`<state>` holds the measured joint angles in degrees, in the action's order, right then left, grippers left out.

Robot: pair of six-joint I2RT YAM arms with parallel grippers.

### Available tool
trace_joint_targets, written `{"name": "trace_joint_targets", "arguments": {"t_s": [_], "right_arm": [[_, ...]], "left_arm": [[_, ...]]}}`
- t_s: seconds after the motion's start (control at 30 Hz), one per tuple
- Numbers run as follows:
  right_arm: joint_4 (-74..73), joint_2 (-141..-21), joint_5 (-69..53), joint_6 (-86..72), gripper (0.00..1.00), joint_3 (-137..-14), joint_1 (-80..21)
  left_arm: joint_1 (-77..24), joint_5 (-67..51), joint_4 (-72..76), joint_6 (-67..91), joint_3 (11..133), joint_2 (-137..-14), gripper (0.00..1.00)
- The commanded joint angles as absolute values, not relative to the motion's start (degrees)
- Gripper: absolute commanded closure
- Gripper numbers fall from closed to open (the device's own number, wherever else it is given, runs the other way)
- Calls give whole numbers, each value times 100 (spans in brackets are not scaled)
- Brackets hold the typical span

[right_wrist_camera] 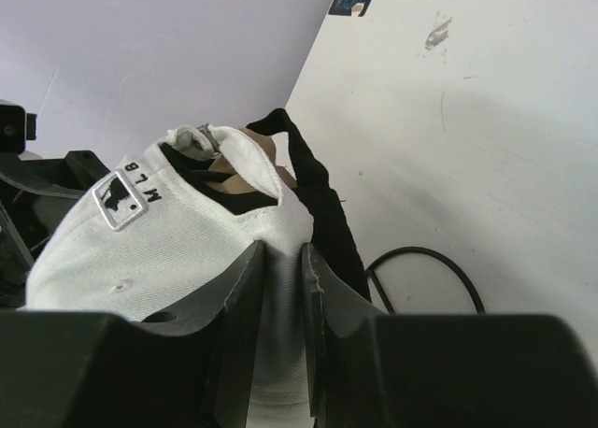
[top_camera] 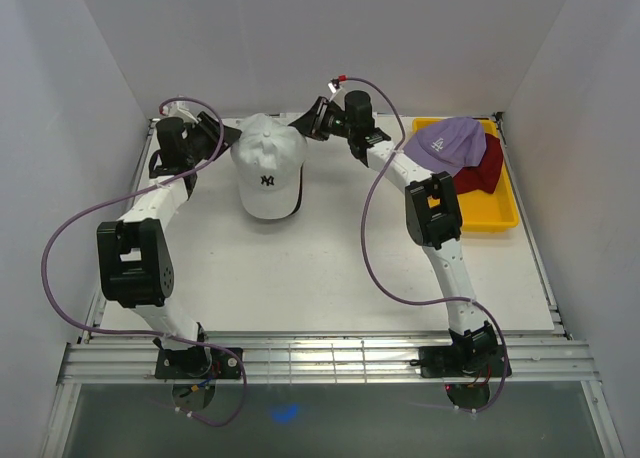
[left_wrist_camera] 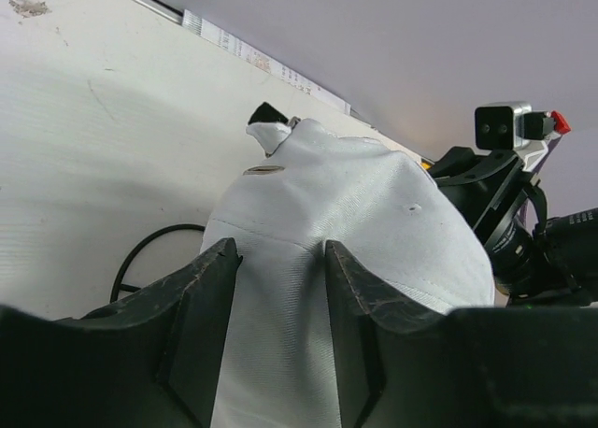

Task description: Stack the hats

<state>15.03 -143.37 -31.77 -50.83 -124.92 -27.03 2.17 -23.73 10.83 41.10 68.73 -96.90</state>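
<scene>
The white cap (top_camera: 268, 163), with a dark logo on its front, is being held up between the two hands above the back middle of the surface (top_camera: 320, 268). It is fitted over a black cap (top_camera: 298, 193), whose edge is peeking out beneath it. We are judging these caps to be light and soft. The crown is folding wherever it is pinched, while the brim is probably holding its curve, so the crown's side panels or the rim are looking like the best places to take hold.

The left hand (left_wrist_camera: 280, 255) is sitting against the cap's left side, its fingers at a middling width and pressing a ridge of white crown fabric between them. The right hand (right_wrist_camera: 280, 260) is sitting at the opposite side, near the back strap opening, its fingers narrow and pinching a thin fold of the same cap.

Well apart, at the right edge, a lavender cap (top_camera: 450, 143) is lying on a dark red cap (top_camera: 487, 168) in a yellow tray (top_camera: 490, 218), not yet part of the pile.
</scene>
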Motion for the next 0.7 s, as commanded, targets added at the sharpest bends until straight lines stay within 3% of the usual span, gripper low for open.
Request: {"name": "trace_joint_targets", "arguments": {"t_s": [0.0,0.07,0.3,0.67], "right_arm": [[1476,-14590,-3173,-5124,73,-12586,-2663],[1512,-14590,-3155,-5142,73,-12428,-2663],[1599,-14494,-3138,-5159,68,-12384,-2637],[1863,-14045,-3190,-5414,45,-12296,-2487]], "left_arm": [[149,-2399,475,4034,6688,-9809,46],[149,-2417,448,3982,6724,-9774,39],[149,-2443,378,3885,6803,-9765,39],[149,-2364,53,3665,7276,-9624,28]]}}
